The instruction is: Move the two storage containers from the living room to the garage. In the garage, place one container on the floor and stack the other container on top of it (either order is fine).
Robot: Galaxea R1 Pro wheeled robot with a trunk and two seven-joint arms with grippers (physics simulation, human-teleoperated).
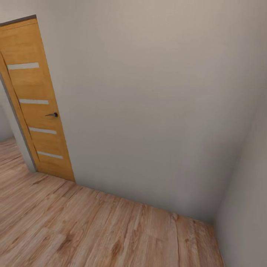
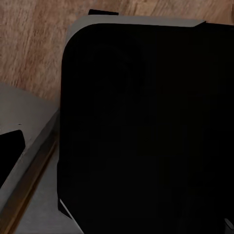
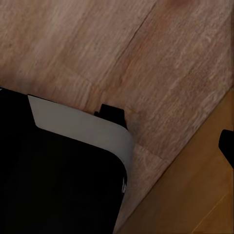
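An orange door (image 1: 37, 100) stands shut left of a bare grey wall (image 1: 155, 104), above wood floor (image 1: 92, 230); likely in transit. Gripper states cannot be told.

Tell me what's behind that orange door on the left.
The orange door is shut, so nothing behind it shows. The door leaf and frame cover whatever lies further in.

One orange wooden door (image 1: 37, 100) stands at the far left, with four pale horizontal strips across it and one dark handle (image 1: 53, 115). Two plain grey walls (image 1: 155, 104) meet in one corner at the right. One wood plank floor (image 1: 92, 233).
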